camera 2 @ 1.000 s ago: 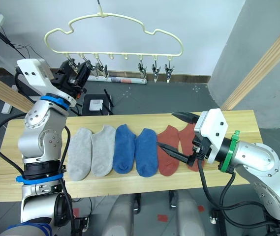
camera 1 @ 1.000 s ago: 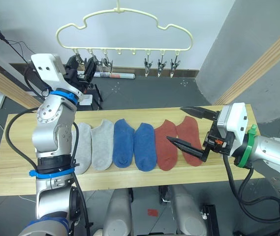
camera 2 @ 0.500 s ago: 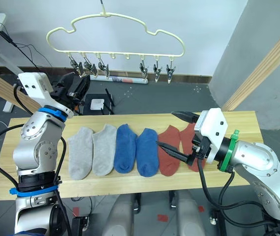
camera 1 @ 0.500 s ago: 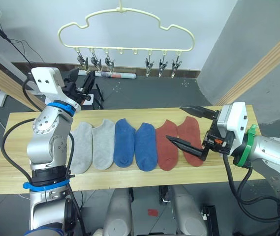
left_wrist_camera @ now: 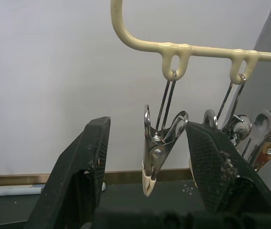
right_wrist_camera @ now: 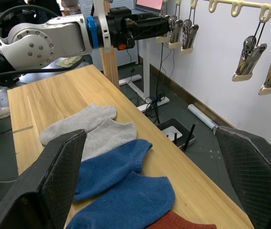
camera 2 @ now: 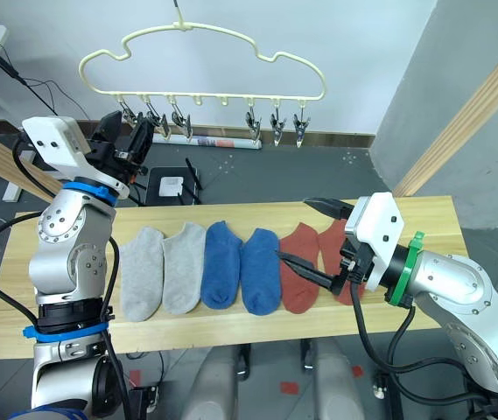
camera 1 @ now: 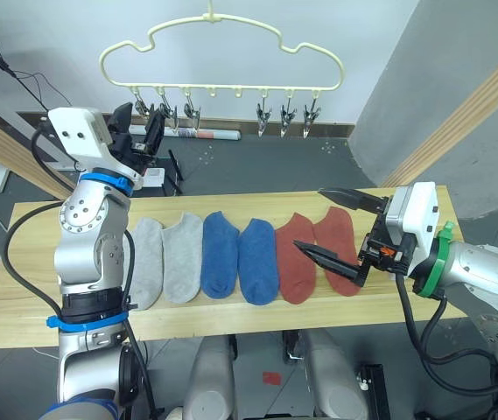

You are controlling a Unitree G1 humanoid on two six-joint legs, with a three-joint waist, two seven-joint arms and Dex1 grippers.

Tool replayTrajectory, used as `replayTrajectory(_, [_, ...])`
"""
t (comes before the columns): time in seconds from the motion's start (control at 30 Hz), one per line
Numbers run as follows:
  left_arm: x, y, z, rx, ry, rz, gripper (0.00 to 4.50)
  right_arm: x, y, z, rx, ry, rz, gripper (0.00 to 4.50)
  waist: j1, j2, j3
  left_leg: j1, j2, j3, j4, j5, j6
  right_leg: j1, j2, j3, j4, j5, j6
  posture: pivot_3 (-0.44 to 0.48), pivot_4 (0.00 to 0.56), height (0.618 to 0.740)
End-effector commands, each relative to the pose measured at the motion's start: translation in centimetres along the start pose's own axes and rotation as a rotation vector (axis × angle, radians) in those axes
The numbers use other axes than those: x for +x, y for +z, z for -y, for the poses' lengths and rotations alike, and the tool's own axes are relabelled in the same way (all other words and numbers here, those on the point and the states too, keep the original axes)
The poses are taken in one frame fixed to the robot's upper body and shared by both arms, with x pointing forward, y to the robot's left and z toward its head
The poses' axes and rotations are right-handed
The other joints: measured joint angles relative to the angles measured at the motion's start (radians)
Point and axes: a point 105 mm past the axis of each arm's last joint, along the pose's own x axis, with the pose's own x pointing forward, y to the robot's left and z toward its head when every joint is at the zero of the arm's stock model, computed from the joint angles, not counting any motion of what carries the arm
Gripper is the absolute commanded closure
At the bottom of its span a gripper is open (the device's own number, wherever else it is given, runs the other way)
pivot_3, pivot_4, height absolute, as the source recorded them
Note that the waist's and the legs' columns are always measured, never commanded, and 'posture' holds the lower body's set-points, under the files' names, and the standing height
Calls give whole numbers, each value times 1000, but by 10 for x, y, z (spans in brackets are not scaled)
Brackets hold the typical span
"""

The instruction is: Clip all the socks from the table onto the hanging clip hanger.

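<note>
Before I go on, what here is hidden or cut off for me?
- Left grey sock: its left edge sits behind the left arm in the eye views.
- Right red sock: part covered by the right pincer, eye views.
- Red socks: cut off by the frame edge in the right wrist view.
- Hanger: hook top cut off, eye views.

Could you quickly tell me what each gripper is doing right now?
Left gripper: open, around a hanger clip, not squeezing.
Right gripper: open, empty.
</note>
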Motion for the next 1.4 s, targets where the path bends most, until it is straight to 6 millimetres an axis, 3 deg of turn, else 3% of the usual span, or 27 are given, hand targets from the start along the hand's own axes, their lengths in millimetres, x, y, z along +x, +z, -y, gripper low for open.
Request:
replayTrajectory(0.03, [0, 10, 3, 8, -3, 48, 1791, 0, 6, -6, -29, 16, 26, 0, 0, 0, 0, 0, 0, 0, 0, 0, 0, 0, 0, 0, 0, 0, 0, -86, 461, 740])
replayTrajectory(0.63, [3, 18, 0, 26, 16, 77, 1791, 1, 5, -6, -29, 22, 23, 0, 0, 0, 0, 0, 0, 0, 0, 0, 0, 0, 0, 0, 0, 0, 0, -80, 459, 740])
replayTrajectory(0.73, [3, 19, 1, 30, 7, 82, 2316, 1, 5, -5, -28, 20, 22, 0, 0, 0, 0, 0, 0, 0, 0, 0, 0, 0, 0, 0, 0, 0, 0, -78, 461, 740])
replayTrajectory(0.93, [4, 24, 5, 40, -11, 98, 3869, 0, 4, -6, -28, 21, 21, 0, 0, 0, 0, 0, 0, 0, 0, 0, 0, 0, 0, 0, 0, 0, 0, -77, 464, 740])
replayTrajectory(1.0, [4, 25, 6, 48, -16, 102, 4165, 0, 4, -6, -26, 20, 20, 0, 0, 0, 0, 0, 0, 0, 0, 0, 0, 0, 0, 0, 0, 0, 0, -76, 464, 740])
replayTrajectory(1.27, [2, 26, 5, 82, -31, 99, 4338, 0, -1, -8, -30, 20, 2, 0, 0, 0, 0, 0, 0, 0, 0, 0, 0, 0, 0, 0, 0, 0, 0, -69, 463, 740])
replayTrajectory(1.4, [2, 26, 5, 79, -48, 89, 4338, 0, -20, -3, -29, -25, -90, 0, 1, 0, 0, 0, 0, 0, 0, 0, 0, 0, 0, 0, 0, 0, 1, -66, 466, 740])
